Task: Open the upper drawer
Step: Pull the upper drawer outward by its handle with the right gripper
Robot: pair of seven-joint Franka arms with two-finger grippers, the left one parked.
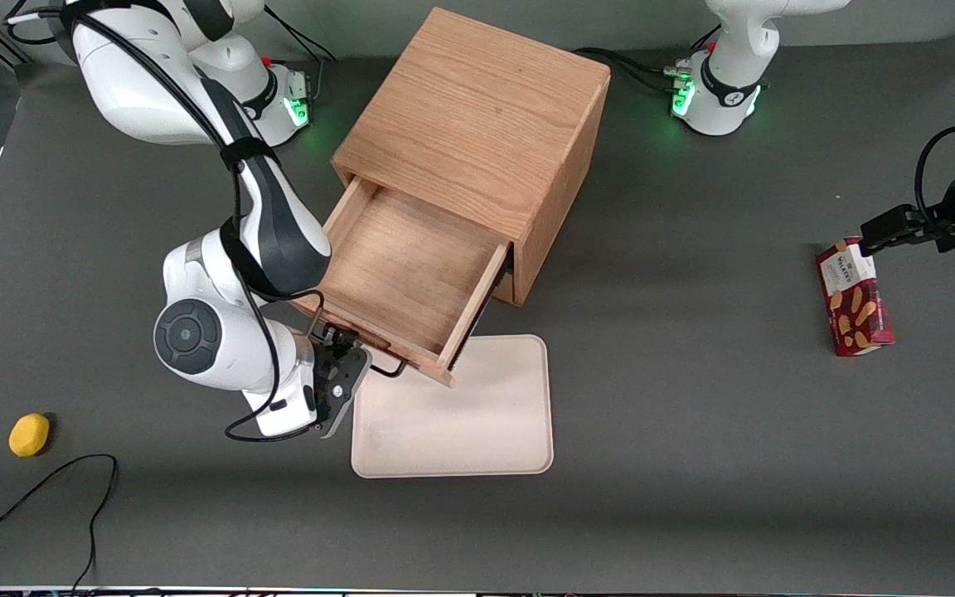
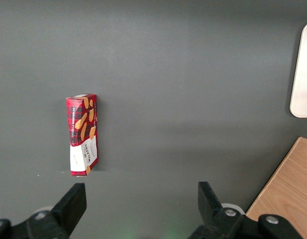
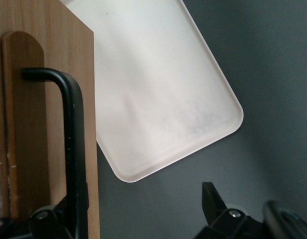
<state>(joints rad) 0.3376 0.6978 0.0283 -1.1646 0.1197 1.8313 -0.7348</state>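
Your upper drawer (image 1: pixel 411 274) stands pulled well out of the oak cabinet (image 1: pixel 477 141), its empty floor in full view and its front panel overhanging the edge of the cream tray (image 1: pixel 461 414) on the bench (image 1: pixel 693 414). The hand (image 1: pixel 345 373) sits at the drawer's front, beside the black wire handle (image 3: pixel 73 149); in the right wrist view its fingers (image 3: pixel 215 201) are spread, the left one in line with the bar, gripping nothing. The pull looks finished, so you are at the release step. What the next move calls for is a straight retreat from the handle, without snagging the bar or nudging the drawer back in.
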